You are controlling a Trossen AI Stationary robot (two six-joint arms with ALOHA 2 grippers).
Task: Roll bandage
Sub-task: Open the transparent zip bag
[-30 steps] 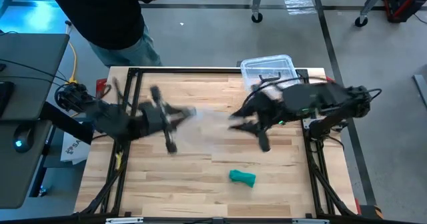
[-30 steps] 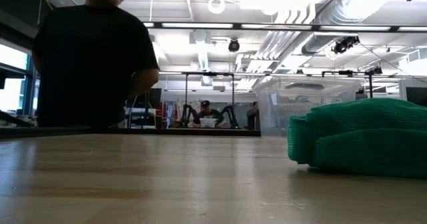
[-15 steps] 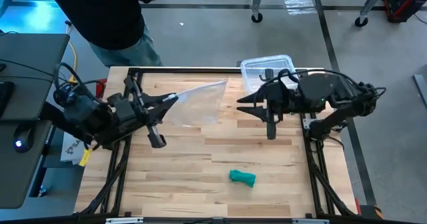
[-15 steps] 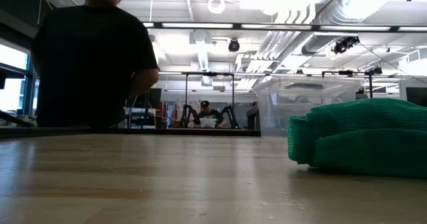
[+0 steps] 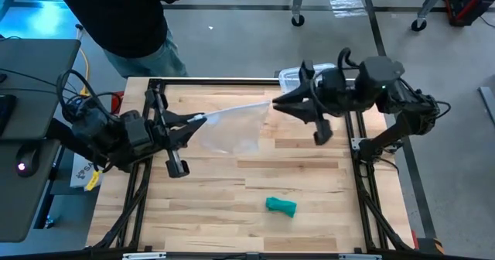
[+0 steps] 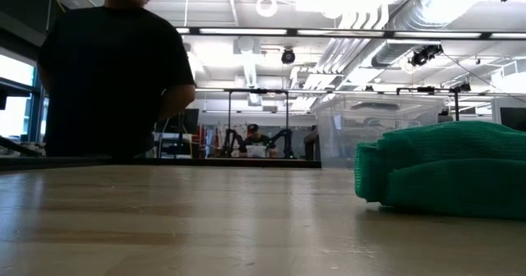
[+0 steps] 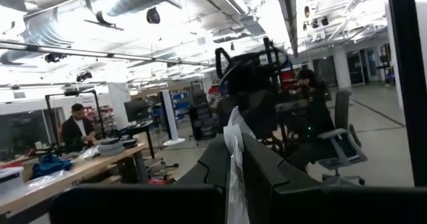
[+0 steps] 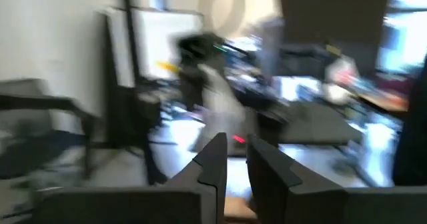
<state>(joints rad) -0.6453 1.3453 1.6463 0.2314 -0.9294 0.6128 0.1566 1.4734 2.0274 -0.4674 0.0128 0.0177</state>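
Note:
The green bandage (image 5: 281, 206) lies as a small roll on the wooden table near its front edge; it shows large in the low view (image 6: 444, 171). No gripper touches it. My left gripper (image 5: 203, 119) is shut on a clear plastic bag (image 5: 236, 132); my right gripper is slightly open and empty. My left gripper alone holds it in the air over the far middle of the table. The bag stretches from my left gripper toward my right gripper and sags below. Neither gripper shows in the low view. My left gripper pinches the bag's left upper corner (image 7: 233, 151) between its two fingers, coming level from the table's left. The bag is lifted clear of the table. My right gripper is beside the bag's right upper corner (image 5: 268, 104), coming from the table's right. The bag's top edge runs straight out from my left gripper.
A clear plastic box (image 5: 292, 76) stands at the far edge, mostly hidden under my right arm. A person in black (image 5: 124, 20) stands beyond the far left corner and also shows in the low view (image 6: 107, 71).
Both grippers have moved apart and toward the table's far edge, the left toward the left and the right toward the far right. The clear bag has been lifted by my left gripper alone, its top edge standing out straight. The green roll has stayed still.

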